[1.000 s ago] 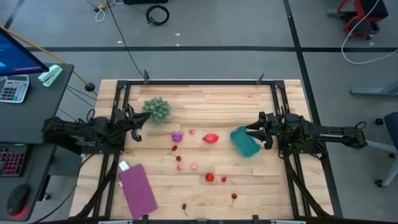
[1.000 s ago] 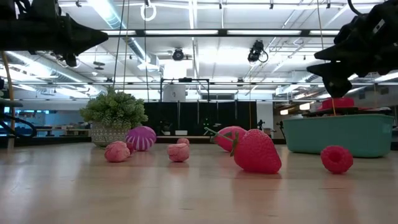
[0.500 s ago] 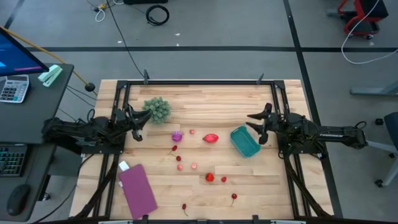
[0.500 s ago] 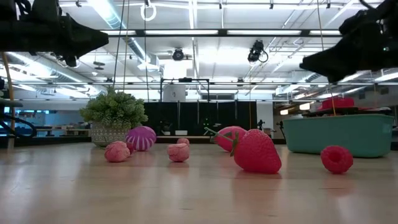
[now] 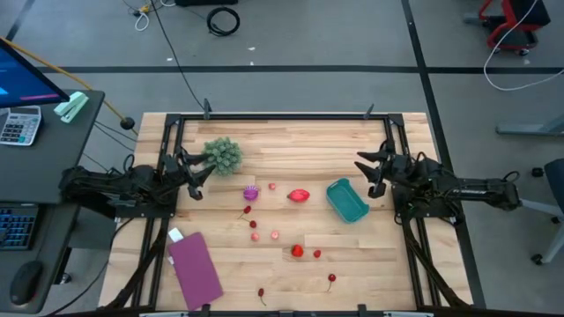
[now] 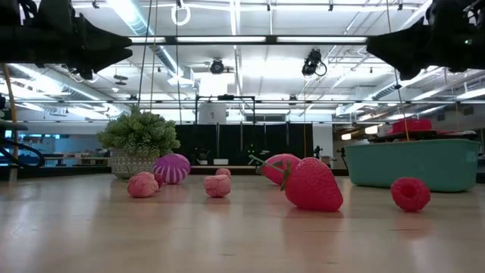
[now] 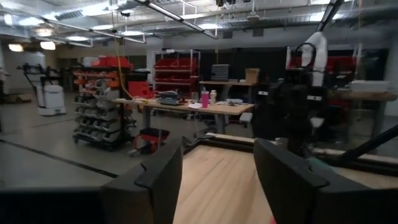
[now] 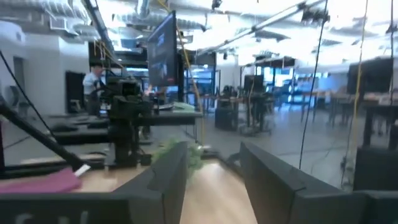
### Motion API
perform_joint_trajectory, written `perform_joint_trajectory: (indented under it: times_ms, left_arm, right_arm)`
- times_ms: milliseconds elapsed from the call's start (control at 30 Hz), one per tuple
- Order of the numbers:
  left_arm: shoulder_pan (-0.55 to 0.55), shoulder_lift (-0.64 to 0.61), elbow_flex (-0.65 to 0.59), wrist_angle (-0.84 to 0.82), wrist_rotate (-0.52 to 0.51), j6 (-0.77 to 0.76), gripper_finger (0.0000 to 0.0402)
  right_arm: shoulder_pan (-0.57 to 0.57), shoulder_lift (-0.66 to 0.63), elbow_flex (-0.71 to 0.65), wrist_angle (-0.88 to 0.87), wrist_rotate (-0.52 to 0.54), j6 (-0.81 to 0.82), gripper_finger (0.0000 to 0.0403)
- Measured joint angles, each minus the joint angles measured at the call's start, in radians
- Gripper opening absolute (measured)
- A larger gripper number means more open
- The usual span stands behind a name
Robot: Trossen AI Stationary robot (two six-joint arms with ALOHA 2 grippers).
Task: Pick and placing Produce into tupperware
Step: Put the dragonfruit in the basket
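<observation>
High view: a pale wooden desk with a dark metal frame is seen on a grey floor crossed by dark lines. The tub lies right of centre, just beside the right gripper, which is held over the desk's right side with its fingers apart and nothing between them. The left gripper is held over the left side beside a leafy clump, its fingers spread and empty. Produce is scattered on the desk between the arms: a purple ball, a red fruit, a strawberry, and smaller red and pink pieces near the front. A flat purple rectangle lies at the front left. Nothing can be made out inside the tub, though the view is small. From the low view, the strawberry and a raspberry rest on the wood before the tub; behind, a workshop with ceiling strip lights and shelving is seen.
</observation>
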Motion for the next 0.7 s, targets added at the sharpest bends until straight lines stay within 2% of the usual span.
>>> perform_joint_trajectory:
  times_ms: [100, 233, 367, 533, 700]
  left_arm:
    - [0.0, 0.0, 0.0, 0.0, -0.041, 0.015, 0.0208]
    - [0.0, 0.0, 0.0, 0.002, -0.068, 0.016, 0.0204]
    - [0.0, 0.0, 0.0, 0.038, -0.07, 0.035, 0.0202]
    - [0.0, 0.0, 0.0, 0.043, -0.07, 0.03, 0.0202]
    - [0.0, 0.0, 0.0, 0.043, -0.07, 0.03, 0.0194]
  right_arm:
    - [0.0, 0.027, 0.0, -0.056, 0.0, 0.006, 0.017]
    - [0.0, 0.098, 0.0, -0.084, -0.001, -0.014, 0.0206]
    - [0.0, 0.198, 0.036, -0.089, -0.061, -0.013, 0.0249]
    - [0.0, 0.397, 0.199, -0.116, -0.138, -0.052, 0.0281]
    - [0.001, 0.693, 0.452, -0.354, -0.236, -0.053, 0.0289]
